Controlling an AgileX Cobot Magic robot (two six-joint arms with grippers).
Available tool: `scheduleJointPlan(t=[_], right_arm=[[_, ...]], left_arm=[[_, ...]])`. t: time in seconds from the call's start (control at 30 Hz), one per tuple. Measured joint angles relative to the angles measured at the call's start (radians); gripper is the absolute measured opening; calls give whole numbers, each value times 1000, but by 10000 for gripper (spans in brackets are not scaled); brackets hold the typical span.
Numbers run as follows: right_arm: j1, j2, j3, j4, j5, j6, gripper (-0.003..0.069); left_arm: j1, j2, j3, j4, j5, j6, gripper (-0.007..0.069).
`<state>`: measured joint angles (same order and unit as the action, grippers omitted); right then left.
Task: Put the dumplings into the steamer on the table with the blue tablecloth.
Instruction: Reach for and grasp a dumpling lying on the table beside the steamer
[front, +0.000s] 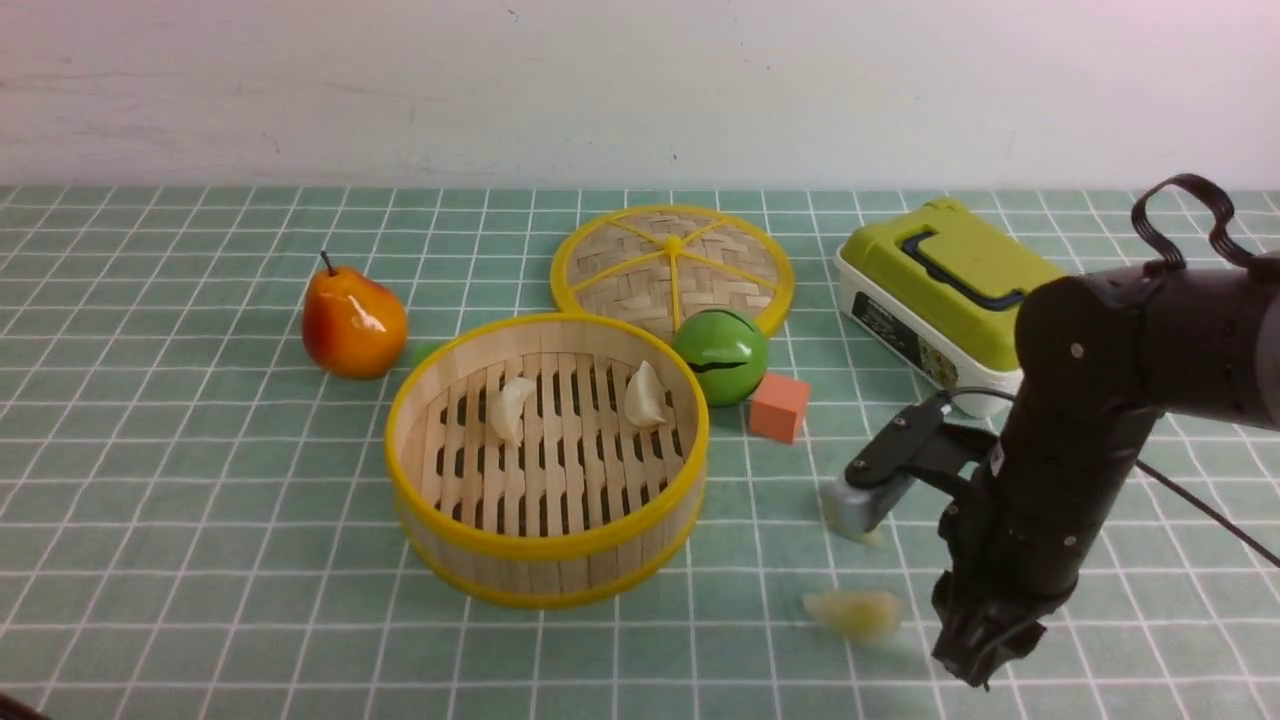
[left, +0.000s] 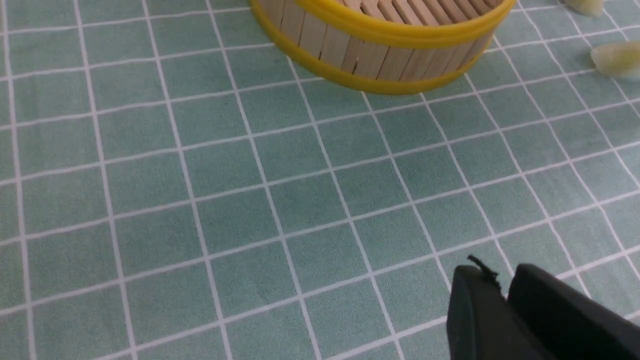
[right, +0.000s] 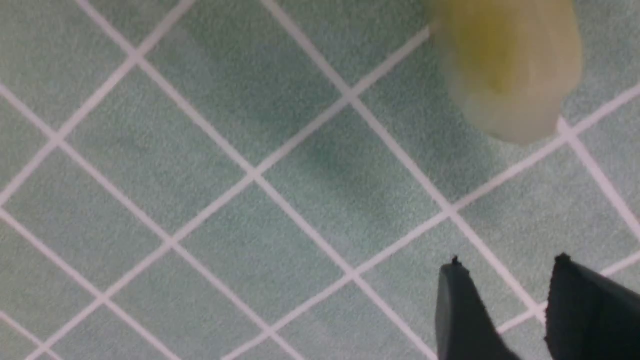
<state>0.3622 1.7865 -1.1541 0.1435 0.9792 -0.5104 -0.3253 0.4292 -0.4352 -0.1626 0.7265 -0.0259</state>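
Lowest and closest in the front view, the right gripper points down at the blue tablecloth. Its jaws stand apart over bare cloth and have hold of nothing. The left gripper shows only in its own wrist view, with its fingers slightly apart, near the steamer's outer wall.

Far left stands a red-orange pear. Next comes the steamer, upright and open. Two whitish dumplings lie on its slats, the left one and the right one. Each has its long axis running roughly from near to far, with the tip toward the wall. Behind the steamer lies a flat woven lid with yellow spokes, and a green ball touches its near edge. An orange cube sits just right of the ball.

Right of the steamer, a pale greenish dumpling lies on the cloth, blurred, with its long axis running left to right. It is just left of the right gripper and not touching it. Another dumpling lies farther back, largely hidden in the front view. A lime-lidded box sits at the far right.
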Motion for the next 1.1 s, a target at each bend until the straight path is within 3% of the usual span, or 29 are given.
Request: scheduleJointPlan(t=[0.13, 0.3, 0.6, 0.7, 0.8, 1.03, 1.1], right_arm=[[0, -33, -24, 20, -41, -21, 325], [10, -36, -44, 73, -167, -157, 370], [78, 65, -46, 60, -227, -233, 374], [80, 86, -46, -1, -229, -109, 339], [79, 86, -46, -7, -230, 6, 235], [79, 60, -61, 14, -205, 69, 12], [79, 43, -75, 41, -161, 92, -16]], left_arm=[[0, 0, 1, -2, -26, -1, 94], [0, 0, 5, -8, -75, -1, 96], [0, 0, 55, -20, -131, -1, 101], [0, 0, 67, -37, -133, -1, 101], [0, 0, 68, -47, -138, -1, 105], [0, 0, 68, -56, -141, -1, 109], [0, 0, 68, -59, -141, -1, 109]])
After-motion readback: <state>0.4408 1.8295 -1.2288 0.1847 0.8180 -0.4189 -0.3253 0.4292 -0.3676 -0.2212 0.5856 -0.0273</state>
